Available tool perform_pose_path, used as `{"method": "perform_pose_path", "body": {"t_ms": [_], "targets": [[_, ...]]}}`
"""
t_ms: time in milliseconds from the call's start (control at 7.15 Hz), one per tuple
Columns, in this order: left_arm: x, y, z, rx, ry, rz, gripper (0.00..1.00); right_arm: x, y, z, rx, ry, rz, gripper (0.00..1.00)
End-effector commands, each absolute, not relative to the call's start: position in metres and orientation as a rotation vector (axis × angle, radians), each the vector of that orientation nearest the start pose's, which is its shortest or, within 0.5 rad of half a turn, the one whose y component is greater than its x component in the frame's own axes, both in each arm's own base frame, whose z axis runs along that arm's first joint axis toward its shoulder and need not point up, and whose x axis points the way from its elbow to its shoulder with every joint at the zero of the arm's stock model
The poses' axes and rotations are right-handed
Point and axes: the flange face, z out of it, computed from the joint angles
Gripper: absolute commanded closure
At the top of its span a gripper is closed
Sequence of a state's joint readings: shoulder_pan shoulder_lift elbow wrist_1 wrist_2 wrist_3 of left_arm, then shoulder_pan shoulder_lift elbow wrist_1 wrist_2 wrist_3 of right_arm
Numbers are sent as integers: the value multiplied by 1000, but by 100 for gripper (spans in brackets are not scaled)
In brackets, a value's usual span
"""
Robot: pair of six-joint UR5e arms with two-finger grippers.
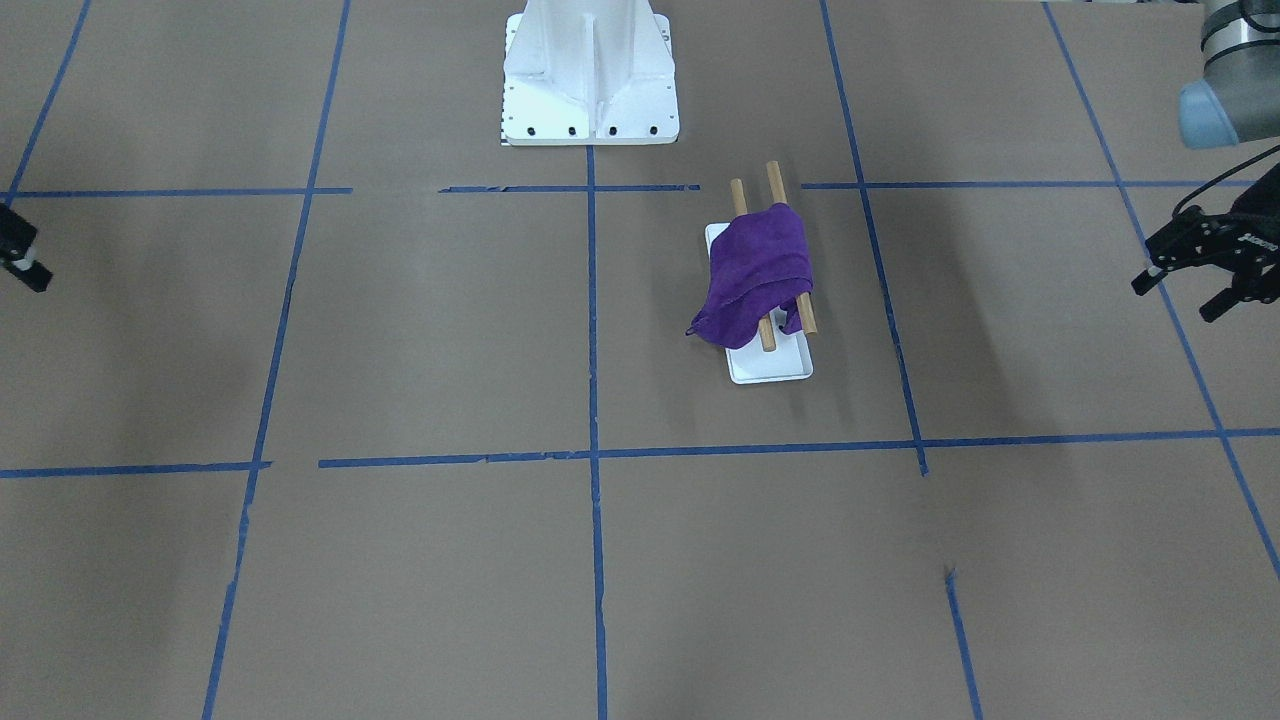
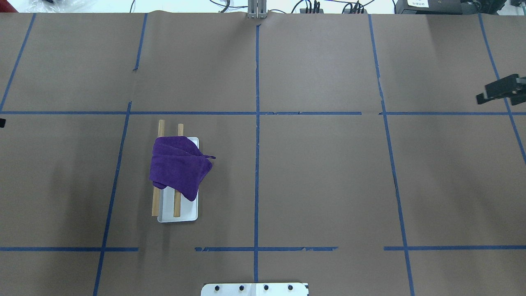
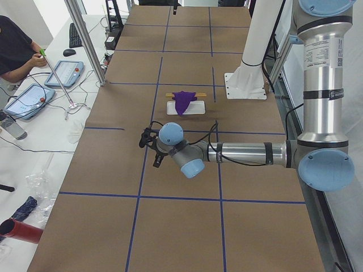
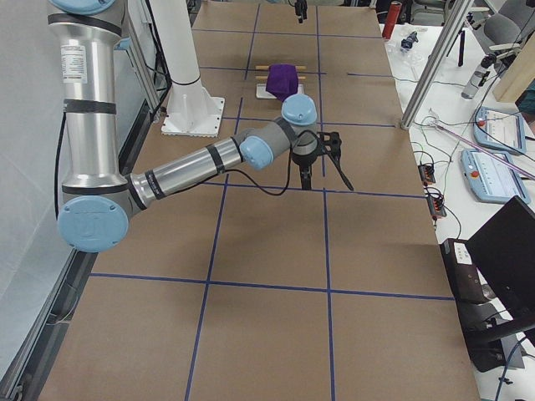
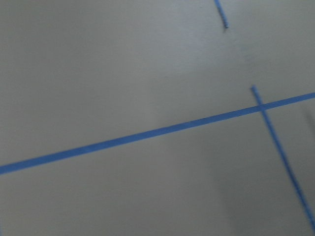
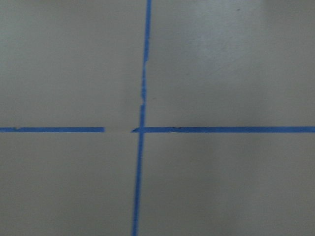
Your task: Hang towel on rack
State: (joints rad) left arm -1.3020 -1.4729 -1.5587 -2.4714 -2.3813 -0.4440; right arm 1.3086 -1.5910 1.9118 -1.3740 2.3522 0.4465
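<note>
The purple towel (image 1: pixel 760 265) lies draped across both wooden rods of the rack (image 1: pixel 775 365), one corner hanging off the side. In the overhead view the towel (image 2: pixel 176 166) covers the middle of the rack (image 2: pixel 181 216), with the rod ends bare. My left gripper (image 1: pixel 1175 298) is open and empty over the table's left side, far from the rack. My right gripper (image 2: pixel 493 94) is open and empty over the table's right side; only a fingertip (image 1: pixel 25 262) shows in the front view. Both wrist views show only brown paper and blue tape.
The big white bolted pedestal (image 1: pixel 590 80) stands at the robot's side of the table, near the rack. Blue tape lines grid the brown paper. Operators' tablets and cables (image 3: pixel 34 90) lie past the table's far side.
</note>
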Motion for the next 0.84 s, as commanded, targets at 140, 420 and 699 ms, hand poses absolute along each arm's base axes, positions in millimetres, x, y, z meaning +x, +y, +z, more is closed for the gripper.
{"method": "perform_pose_path", "body": {"t_ms": [140,420,699], "targets": [[-43,-479,660,357,712,213,0,50,-489,649,128,-752,-313,0],[-77,-498,620,142,724,127,0,63,-467,710,42,-806,-263,0],[-81,-492,587,8,758,64,0,69,-470,702,71,-827,-258,0]]}}
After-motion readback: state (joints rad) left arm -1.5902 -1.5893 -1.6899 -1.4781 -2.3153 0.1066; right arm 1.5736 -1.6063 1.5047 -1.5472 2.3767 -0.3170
